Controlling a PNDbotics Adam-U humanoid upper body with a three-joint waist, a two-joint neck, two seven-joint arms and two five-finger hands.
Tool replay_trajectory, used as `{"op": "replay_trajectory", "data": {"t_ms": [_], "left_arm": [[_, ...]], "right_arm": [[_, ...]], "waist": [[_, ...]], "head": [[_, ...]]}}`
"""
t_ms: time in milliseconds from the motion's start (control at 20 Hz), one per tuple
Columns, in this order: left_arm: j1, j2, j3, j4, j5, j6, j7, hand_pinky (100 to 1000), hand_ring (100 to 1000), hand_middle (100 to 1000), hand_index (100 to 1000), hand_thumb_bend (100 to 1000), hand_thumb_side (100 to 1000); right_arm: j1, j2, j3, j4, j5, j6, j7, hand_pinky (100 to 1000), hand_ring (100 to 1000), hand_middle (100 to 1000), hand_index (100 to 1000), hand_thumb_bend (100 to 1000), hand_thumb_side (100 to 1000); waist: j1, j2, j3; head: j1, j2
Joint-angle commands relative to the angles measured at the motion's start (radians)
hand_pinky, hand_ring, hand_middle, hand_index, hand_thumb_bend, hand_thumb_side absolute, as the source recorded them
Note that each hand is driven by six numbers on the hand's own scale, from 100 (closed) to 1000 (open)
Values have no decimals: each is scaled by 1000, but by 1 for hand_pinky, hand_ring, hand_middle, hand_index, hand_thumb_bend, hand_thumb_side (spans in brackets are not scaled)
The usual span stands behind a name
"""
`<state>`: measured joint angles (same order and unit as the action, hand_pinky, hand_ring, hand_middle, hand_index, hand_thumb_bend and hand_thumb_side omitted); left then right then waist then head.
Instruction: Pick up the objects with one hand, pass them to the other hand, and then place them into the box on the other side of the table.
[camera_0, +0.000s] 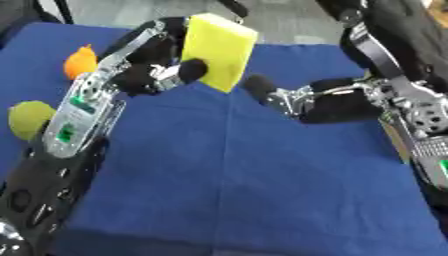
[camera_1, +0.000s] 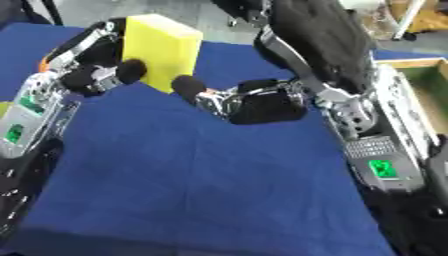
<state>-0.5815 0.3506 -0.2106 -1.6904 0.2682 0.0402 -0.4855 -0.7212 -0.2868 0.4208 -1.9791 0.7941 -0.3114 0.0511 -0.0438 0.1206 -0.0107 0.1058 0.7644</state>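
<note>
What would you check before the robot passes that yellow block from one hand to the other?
1. Block held: ok. The left robot hand has its fingers curled round the yellow block, lifted above the blue table.
2. Receiving hand ready: ok. The right robot hand is close beside the block, fingers reaching toward it.
3. Right hand already touching the block: cannot tell; a fingertip sits very near its lower edge.
4. Path between the hands: ok. Only blue cloth lies under them.
5. Target box: ok. The box shows at the right edge, green inside.
6. Other objects out of the way: ok. The orange object and green ball lie off to the left.
</note>
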Motion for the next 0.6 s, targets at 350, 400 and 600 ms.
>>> {"op": "replay_trajectory", "data": {"t_ms": [350, 400, 600], "left_arm": [[-40, 51, -39, 13, -11, 3, 4, 709, 614, 550, 647, 540, 393], [-43, 53, -43, 15, -10, 5, 8, 709, 614, 550, 647, 540, 393], [-55, 56, -59, 20, -7, 10, 18, 709, 614, 550, 647, 539, 392]], "right_arm": [[-4, -45, 28, -21, -31, 44, -129, 945, 839, 834, 909, 411, 376], [-4, -48, 33, -21, -33, 52, -149, 947, 838, 833, 908, 411, 374], [-2, -61, 51, -21, -31, 73, -222, 939, 828, 823, 901, 409, 365]], "waist": [[2, -12, 17], [3, -11, 19], [5, -6, 26]], "head": [[-5, -7], [-6, -8], [-11, -11]]}}
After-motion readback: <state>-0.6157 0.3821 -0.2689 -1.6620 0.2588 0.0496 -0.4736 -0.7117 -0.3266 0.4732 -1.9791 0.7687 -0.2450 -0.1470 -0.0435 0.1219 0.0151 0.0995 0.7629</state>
